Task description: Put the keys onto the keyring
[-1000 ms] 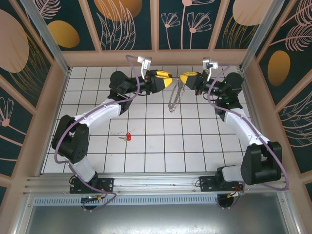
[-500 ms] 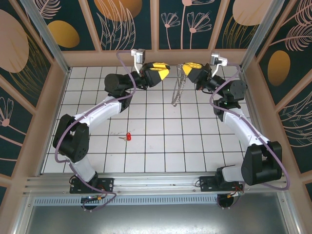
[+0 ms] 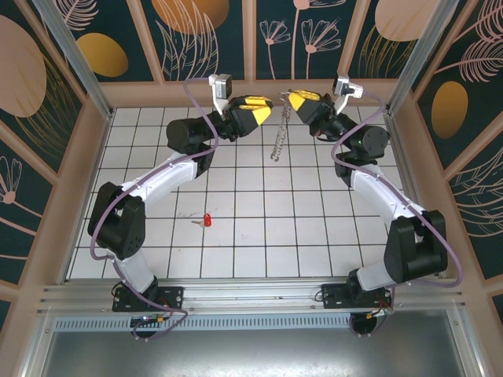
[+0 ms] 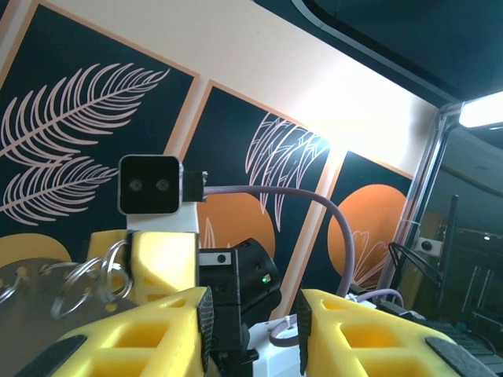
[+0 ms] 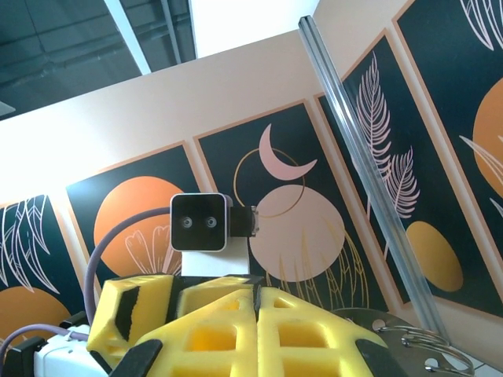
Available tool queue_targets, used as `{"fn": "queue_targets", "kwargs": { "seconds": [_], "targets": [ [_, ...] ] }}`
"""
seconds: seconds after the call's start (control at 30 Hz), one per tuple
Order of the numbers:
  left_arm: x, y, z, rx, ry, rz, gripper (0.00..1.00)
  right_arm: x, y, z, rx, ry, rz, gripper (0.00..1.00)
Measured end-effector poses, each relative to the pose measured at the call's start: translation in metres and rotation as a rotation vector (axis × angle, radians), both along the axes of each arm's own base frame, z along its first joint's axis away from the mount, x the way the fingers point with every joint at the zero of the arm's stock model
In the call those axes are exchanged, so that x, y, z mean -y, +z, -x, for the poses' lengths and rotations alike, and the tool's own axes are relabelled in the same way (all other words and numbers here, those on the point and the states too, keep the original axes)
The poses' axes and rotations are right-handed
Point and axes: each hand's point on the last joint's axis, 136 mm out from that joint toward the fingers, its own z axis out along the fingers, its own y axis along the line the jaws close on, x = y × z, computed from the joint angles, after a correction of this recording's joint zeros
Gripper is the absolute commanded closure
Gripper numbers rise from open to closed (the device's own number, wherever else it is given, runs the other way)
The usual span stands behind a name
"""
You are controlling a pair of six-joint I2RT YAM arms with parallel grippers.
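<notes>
up high, keyring [image 3: 278,138] in right fingers [image 3: 299,102]

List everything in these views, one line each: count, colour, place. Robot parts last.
key: one, red head, silver blade, lying on the tiles left of centre.
keyring: one, fringed with silvery loops, hanging from the right gripper over the far tiles.
table: one, white tiles, under both arms.
wall panels: several, dark with orange and pink motifs, around the table.
left gripper: one, yellow, open, raised beside the keyring.
right gripper: one, yellow, shut on the keyring.
</notes>
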Motion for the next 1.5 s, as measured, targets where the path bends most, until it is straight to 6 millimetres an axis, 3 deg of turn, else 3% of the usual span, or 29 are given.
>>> {"fn": "queue_targets", "kwargs": {
  "seconds": [0.47,1.5],
  "targets": [
    [0.002,-0.005,-0.005,-0.023,-0.002,0.005,0.65,-0.014,0.000,0.008,-0.012,0.049,-0.009,1.00],
    [0.010,-0.015,-0.025,-0.055,0.042,-0.007,0.57,-0.017,0.000,0.012,-0.002,0.048,0.007,1.00]
  ]
}}
